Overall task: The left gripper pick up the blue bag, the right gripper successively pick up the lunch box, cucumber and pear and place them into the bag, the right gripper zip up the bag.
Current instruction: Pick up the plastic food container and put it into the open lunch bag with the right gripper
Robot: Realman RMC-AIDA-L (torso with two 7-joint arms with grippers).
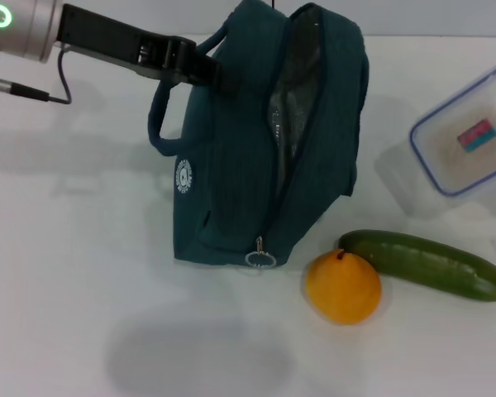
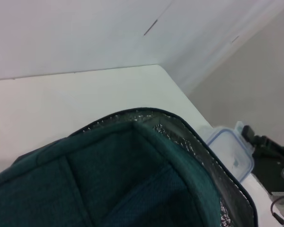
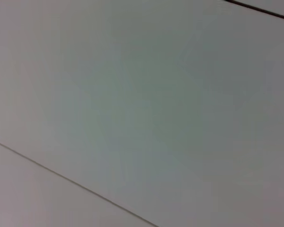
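The blue bag is tilted, with my left gripper shut on the side fabric at its upper left. The bag's mouth gapes and its silver lining shows; the ring zip pull dangles at its lower end. The left wrist view looks down on the bag. The lunch box floats tilted above the table at the right edge, casting a shadow. Beyond the bag, the lunch box has my right gripper clamped on its far edge. The pear and cucumber lie touching on the table.
The white table spreads to the left and front of the bag. In the left wrist view its far corner meets a pale wall. Only a plain pale surface fills the right wrist view.
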